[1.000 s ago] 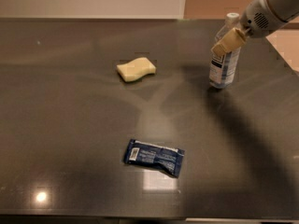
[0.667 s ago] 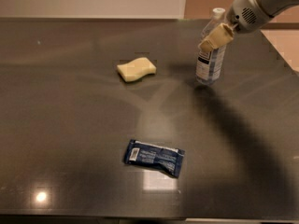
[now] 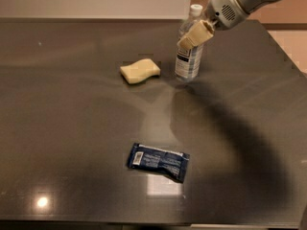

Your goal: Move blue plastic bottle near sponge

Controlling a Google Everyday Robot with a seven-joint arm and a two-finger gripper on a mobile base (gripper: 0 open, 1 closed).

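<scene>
The blue plastic bottle (image 3: 188,56) stands upright on the dark table, with a white cap and a white-and-blue label. It is a short way to the right of the pale yellow sponge (image 3: 139,71), with a small gap between them. My gripper (image 3: 194,36) comes in from the upper right and is shut on the bottle's upper body, its tan finger lying across the front of the bottle.
A flat dark blue packet (image 3: 159,161) lies near the front middle of the dark table (image 3: 72,143). The table's right edge (image 3: 288,56) runs diagonally at the far right. A pale wall stands behind the table.
My gripper has carried the bottle to the left across the table, from the right part toward the sponge. The sponge and the packet have not moved.
</scene>
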